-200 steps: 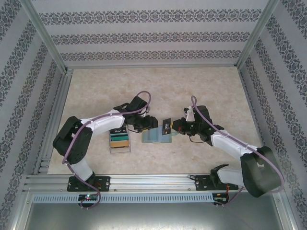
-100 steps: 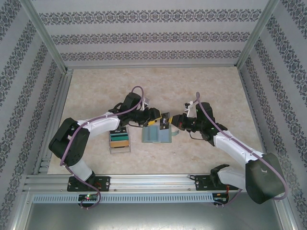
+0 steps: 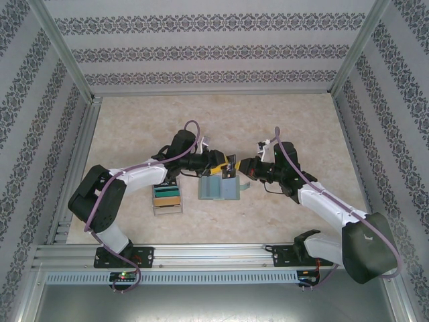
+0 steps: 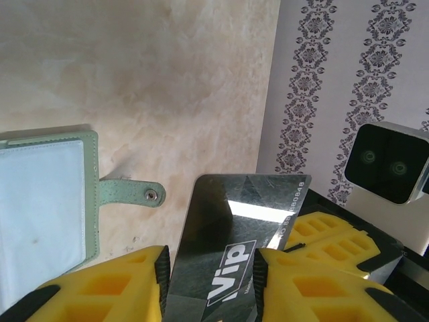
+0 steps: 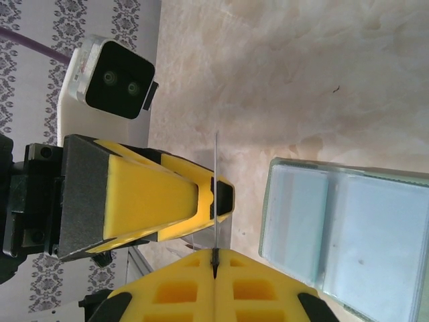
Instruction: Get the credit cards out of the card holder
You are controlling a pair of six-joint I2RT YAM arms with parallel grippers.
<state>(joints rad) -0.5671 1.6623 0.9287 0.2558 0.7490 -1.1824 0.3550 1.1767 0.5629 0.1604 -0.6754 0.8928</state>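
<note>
One dark card [image 4: 241,208] hung near the card holder [image 4: 43,201]; my right gripper [image 5: 214,260] pinched it, left gripper [image 4: 211,261] flanked it, grip I couldn't tell.

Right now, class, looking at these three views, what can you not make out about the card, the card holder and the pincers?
Left wrist view: lower end of the VIP card cut by the bottom edge; actual contact unclear.
Right wrist view: the card, pinched by the right pincer, shows edge-on; face unreadable.
Left wrist view: card holder cut by the left edge; contents unclear.
Top view: tray cards too small to read.
</note>
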